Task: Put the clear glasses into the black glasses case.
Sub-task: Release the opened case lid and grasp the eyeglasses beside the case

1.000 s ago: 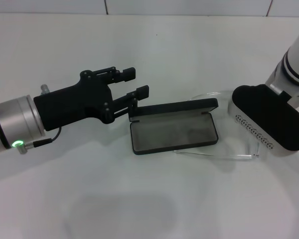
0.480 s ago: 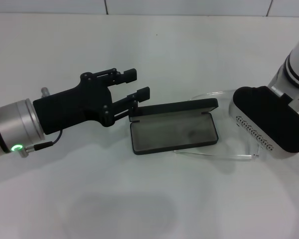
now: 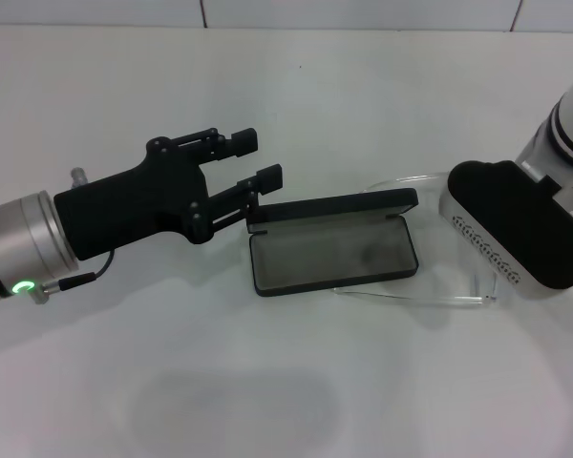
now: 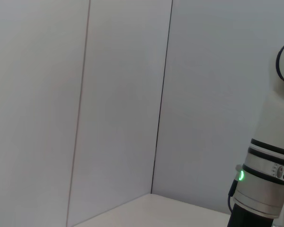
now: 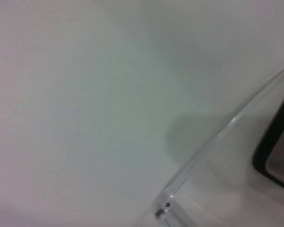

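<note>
Two end effectors are being seen over a white bench [image 3: 363, 114], one at each end of the black glasses case [image 3: 332, 245]. The left end effector [image 3: 251, 159] is being held with its two black fingers apart and nothing between them; the nearer fingertip only looks close to the end of the raised lid, and is being held well above it. That hand is being kept idle while the glasses are being brought in. The case is lying opened on the bench, well lower than those fingertips, grey lining facing up and lid standing along the far edge.

The right end effector [image 3: 501, 239] is being seen only as a black and white housing, so whether its fingers are apart or together cannot be told. It is hanging directly over the clear glasses [image 3: 415, 291], which are lying on the bench against the end of the case nearest it. One thin arm is being stretched along the case's near edge, toward the left end effector. In the right wrist view a clear arm [image 5: 213, 142] and its hinge are being shown close beneath the camera, a corner of the case beside them. The glasses are judged to be not yet inside.

The bench is plain and matte, and pale wall panels are rising behind it.
</note>
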You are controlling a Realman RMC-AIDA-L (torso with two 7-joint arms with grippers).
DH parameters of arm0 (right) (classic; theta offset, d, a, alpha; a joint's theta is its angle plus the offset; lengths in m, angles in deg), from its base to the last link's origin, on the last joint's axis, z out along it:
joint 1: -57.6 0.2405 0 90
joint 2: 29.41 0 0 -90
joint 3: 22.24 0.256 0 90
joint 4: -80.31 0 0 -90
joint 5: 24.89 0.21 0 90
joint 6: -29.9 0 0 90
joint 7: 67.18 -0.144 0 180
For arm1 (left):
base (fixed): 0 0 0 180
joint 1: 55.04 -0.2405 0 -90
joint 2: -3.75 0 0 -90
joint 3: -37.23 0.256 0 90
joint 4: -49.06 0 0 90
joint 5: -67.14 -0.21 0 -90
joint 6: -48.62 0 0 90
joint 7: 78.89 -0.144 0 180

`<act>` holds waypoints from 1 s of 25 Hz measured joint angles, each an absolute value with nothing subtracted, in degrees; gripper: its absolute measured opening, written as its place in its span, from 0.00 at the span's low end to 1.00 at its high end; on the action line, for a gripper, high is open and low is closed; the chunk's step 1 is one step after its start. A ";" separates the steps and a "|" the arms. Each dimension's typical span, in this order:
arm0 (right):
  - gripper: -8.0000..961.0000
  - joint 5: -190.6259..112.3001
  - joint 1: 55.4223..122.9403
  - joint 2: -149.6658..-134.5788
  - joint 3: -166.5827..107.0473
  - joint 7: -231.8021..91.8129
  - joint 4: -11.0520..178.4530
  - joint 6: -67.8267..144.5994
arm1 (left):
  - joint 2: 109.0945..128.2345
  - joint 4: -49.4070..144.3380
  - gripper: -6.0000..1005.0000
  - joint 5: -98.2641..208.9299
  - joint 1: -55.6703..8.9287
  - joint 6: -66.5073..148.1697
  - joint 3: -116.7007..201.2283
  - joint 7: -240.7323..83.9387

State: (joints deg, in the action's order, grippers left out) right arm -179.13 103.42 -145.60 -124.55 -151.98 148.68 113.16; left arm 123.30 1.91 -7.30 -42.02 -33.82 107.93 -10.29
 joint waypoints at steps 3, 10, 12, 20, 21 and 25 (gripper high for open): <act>0.66 -179.46 103.40 -145.60 -124.50 -152.85 148.74 112.39 | 123.25 2.58 0.51 -7.34 -41.64 -34.19 107.16 -10.71; 0.54 -179.47 103.39 -145.59 -124.25 -152.71 148.87 111.06 | 123.19 2.78 0.51 -7.36 -41.50 -34.29 107.02 -11.85; 0.49 -179.25 103.39 -145.59 -124.22 -152.54 148.86 110.49 | 123.19 2.78 0.51 -7.44 -41.50 -34.29 107.01 -11.92; 0.26 -178.38 103.43 -145.59 -124.58 -152.51 148.87 109.02 | 123.10 3.32 0.51 -7.65 -41.51 -34.29 106.92 -12.93; 0.22 -178.18 103.45 -145.59 -124.65 -152.50 148.87 109.01 | 123.10 3.34 0.51 -7.66 -41.51 -34.29 106.91 -13.03; 0.16 -177.50 103.31 -145.59 -124.73 -152.58 149.10 109.06 | 123.08 3.35 0.51 -7.66 -41.51 -34.28 106.91 -13.05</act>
